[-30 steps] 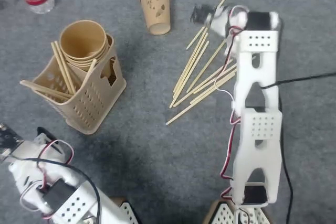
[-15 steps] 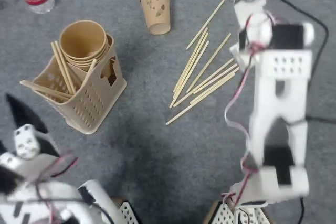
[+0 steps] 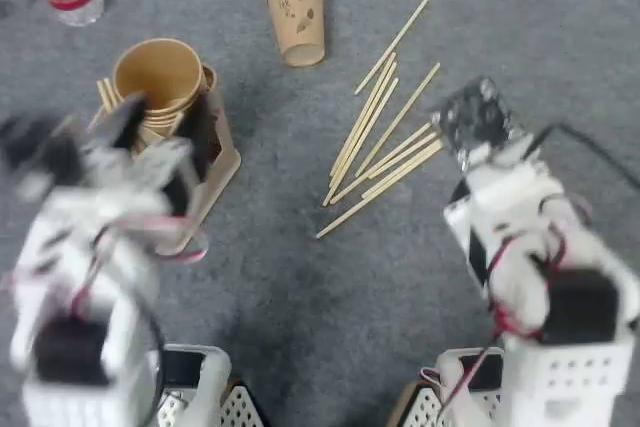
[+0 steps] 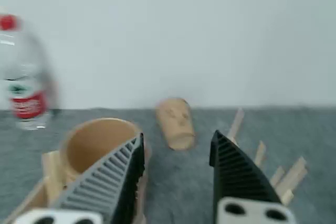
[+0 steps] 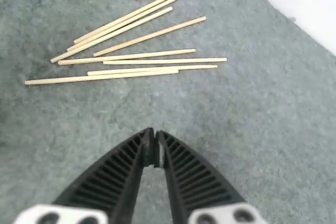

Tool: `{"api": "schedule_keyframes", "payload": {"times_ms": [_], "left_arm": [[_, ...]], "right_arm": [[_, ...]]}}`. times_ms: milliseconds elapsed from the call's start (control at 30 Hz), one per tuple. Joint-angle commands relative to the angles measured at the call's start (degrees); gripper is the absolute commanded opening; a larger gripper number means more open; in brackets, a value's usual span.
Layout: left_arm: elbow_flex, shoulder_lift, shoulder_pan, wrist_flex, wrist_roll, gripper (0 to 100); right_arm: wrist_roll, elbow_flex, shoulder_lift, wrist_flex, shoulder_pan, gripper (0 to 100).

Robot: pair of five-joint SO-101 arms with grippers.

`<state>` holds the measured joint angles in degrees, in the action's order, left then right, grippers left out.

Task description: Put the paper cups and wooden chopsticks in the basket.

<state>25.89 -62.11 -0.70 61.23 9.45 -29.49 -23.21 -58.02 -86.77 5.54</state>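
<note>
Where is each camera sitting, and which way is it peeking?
High view: fixed above the table, looking down at the basket, loose paper cup and chopsticks; the left arm and right arm show.
Left wrist view: on the left arm, looking level across the table toward the wall; its open left pincer frames the paper cup.
Right wrist view: on the right arm, looking down at the chopsticks; its shut right pincer shows.
Shared: high and right wrist views both show the chopsticks.

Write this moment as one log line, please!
left gripper: open, by basket | right gripper: shut, empty, facing loose wooden chopsticks | paper cup: outside basket, on carpet
</note>
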Motion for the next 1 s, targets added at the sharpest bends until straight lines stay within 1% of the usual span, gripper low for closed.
{"api": "schedule_keyframes", "payload": {"times_ms": [0, 100, 167, 300, 367, 433, 500, 600, 767, 867, 967], "left_arm": [[-5.1, 14.7, 9.1, 2.0, -3.5, 19], [-7.1, 22.4, 13.0, 3.0, -3.6, 20], [-8.7, 27.2, 15.2, 2.5, -3.5, 20], [-12.3, 36.2, 18.0, -3.3, -3.4, 20], [-14.4, 41.8, 18.1, -7.1, -3.4, 20], [-16.7, 48.0, 17.9, -9.8, -3.3, 19], [-19.5, 54.1, 18.1, -11.5, -3.1, 19], [-23.0, 62.6, 19.9, -13.4, -2.9, 19], [-29.6, 74.5, 25.0, -19.1, 2.6, 19], [-36.9, 82.0, 27.5, -22.9, 2.5, 19], [-48.7, 91.1, 28.3, -23.6, 2.5, 19]], "right_arm": [[0.6, -19.2, -12.4, 12.0, -6.3, 1.2], [0.7, -35.7, -22.4, 22.5, -13.7, 1.2], [1.3, -45.9, -28.7, 27.8, -17.1, 1.3], [7.3, -63.0, -39.8, 34.0, -18.8, 1.6], [7.5, -68.3, -44.9, 35.6, -18.9, 1.6], [7.6, -70.1, -46.7, 35.8, -18.7, 1.6], [7.9, -70.8, -45.6, 35.6, -18.0, 1.4], [7.6, -72.8, -44.9, 36.5, -15.3, 1.5], [4.8, -73.2, -44.9, 36.5, -12.8, 1.3], [4.7, -73.2, -44.9, 35.4, -12.6, 1.3], [4.7, -73.2, -44.9, 35.3, -12.6, 1.3]]}}
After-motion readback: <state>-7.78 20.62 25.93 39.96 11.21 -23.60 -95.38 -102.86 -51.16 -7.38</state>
